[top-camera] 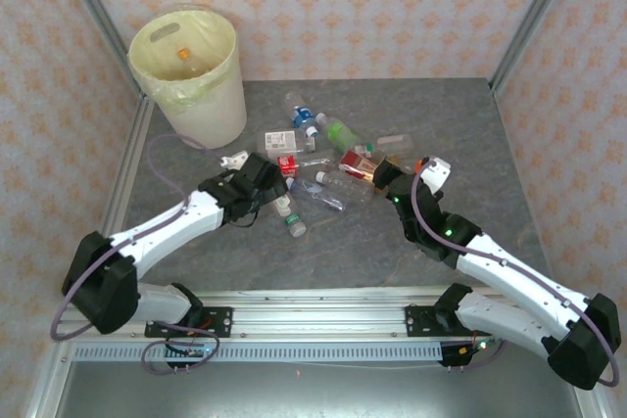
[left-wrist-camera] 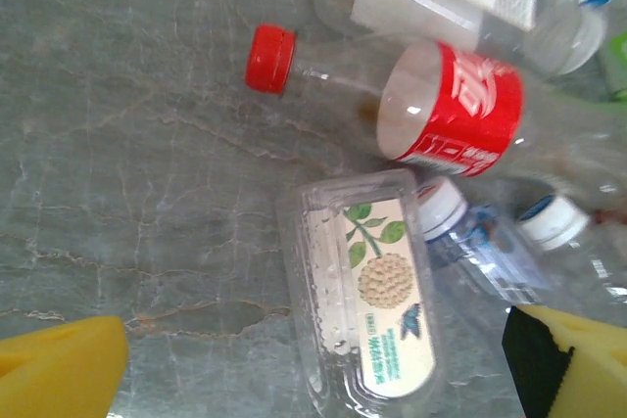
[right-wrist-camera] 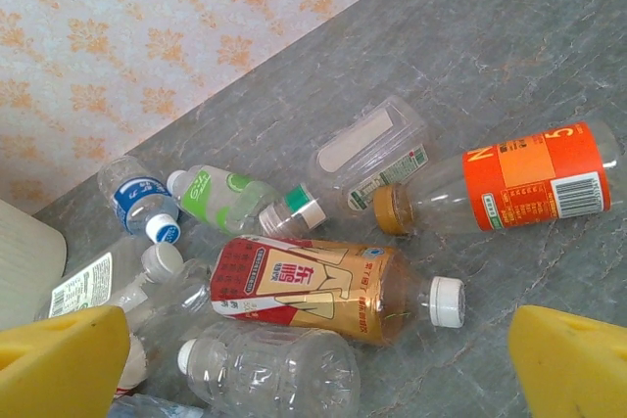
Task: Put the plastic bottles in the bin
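Reaching step: left tool [left-wrist-camera: 318, 364] and right tool [right-wrist-camera: 318, 359], both spread apart and empty, are hovering over the small clear plastic bottles [top-camera: 341, 133] heaped mid grey bench [top-camera: 372, 242], tall cream-white round bin [top-camera: 211, 105] sitting at the far-left corner; next is needing a clamp on one bottle.

We find the bin [top-camera: 186, 75] at the far left corner of the table [top-camera: 470, 144]. The plastic bottles [top-camera: 323, 144] lie on their sides in a heap at mid-table, right of the bin and nearer the arm bases. The left gripper [top-camera: 274, 173] sits at the heap's left edge, the right gripper [top-camera: 384, 175] at its right edge. One stray bottle [top-camera: 292, 214] lies before the heap. From the left wrist we see a flat pack [left-wrist-camera: 367, 291] lying just before a crosswise bottle [left-wrist-camera: 431, 100].
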